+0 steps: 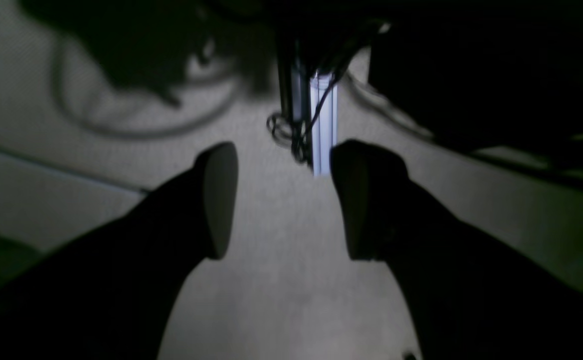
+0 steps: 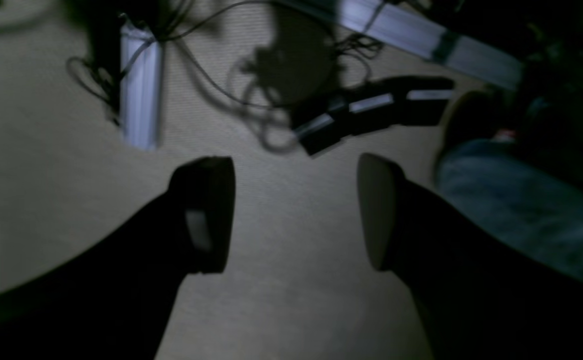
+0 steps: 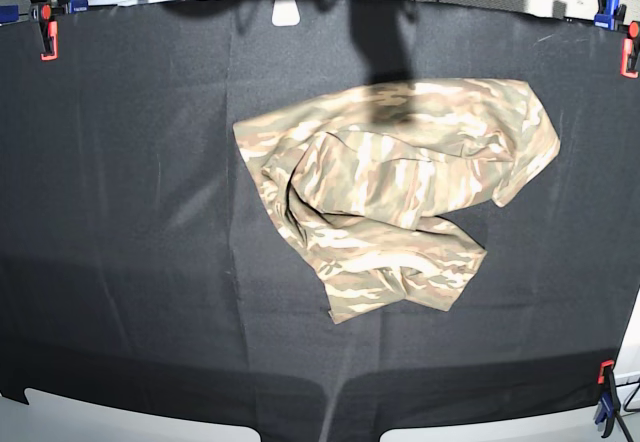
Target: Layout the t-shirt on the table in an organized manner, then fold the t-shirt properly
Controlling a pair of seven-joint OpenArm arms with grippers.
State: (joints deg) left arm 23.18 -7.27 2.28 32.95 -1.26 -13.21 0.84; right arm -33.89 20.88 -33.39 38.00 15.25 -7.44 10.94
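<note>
While crumpled mid-table, t-shirt [image 3: 395,187] on black table [image 3: 120,212], left gripper [image 1: 284,200] fingers wide, holding nothing, right gripper [image 2: 295,215] likewise wide, empty, over floor.

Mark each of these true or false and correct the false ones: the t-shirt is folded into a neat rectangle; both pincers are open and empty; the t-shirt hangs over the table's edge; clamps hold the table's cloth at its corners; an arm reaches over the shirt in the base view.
1. The t-shirt is folded into a neat rectangle. False: it lies crumpled, with loose folds.
2. The left pincer and right pincer are open and empty. True.
3. The shirt hangs over the edge of the table. False: it lies wholly on the black cloth, near the middle.
4. Clamps hold the cloth at the corners. True.
5. An arm reaches over the shirt in the base view. False: no arm shows there.
</note>
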